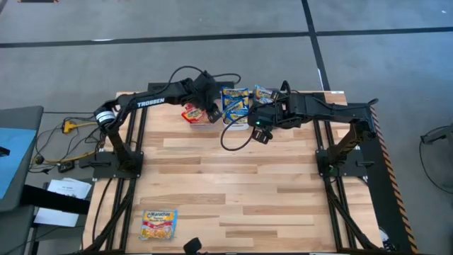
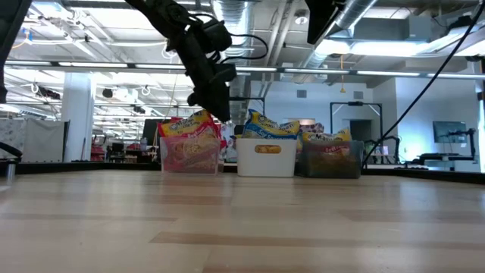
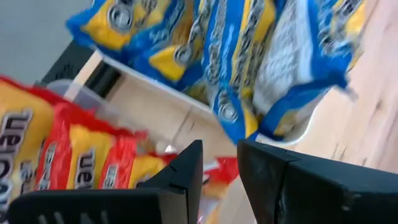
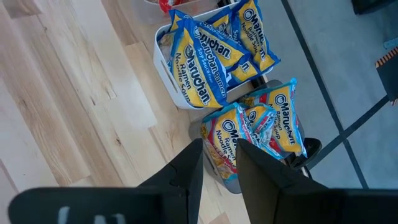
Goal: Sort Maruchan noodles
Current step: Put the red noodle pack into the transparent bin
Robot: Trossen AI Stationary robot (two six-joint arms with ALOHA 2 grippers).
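While most of the table (image 1: 233, 191) is lying bare, three bins are sitting along its top edge in the high view. Red packets (image 2: 189, 140) are filling the clear bin (image 2: 189, 155), blue packets (image 4: 205, 53) the white bin (image 2: 266, 157), mixed packets (image 4: 261, 127) the dark bin (image 2: 330, 161). One packet (image 1: 158, 223) is lying alone at lower left. Left hand (image 1: 211, 112) and right hand (image 1: 260, 131) are hovering near the bins, each slightly parted, gripping nothing.

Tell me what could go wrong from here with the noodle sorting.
The left tool hovers right over the red packets in the clear bin; lifting away might snag one. The blue packets overfill the white bin and could topple. One packet lies far off, near the table's front edge.
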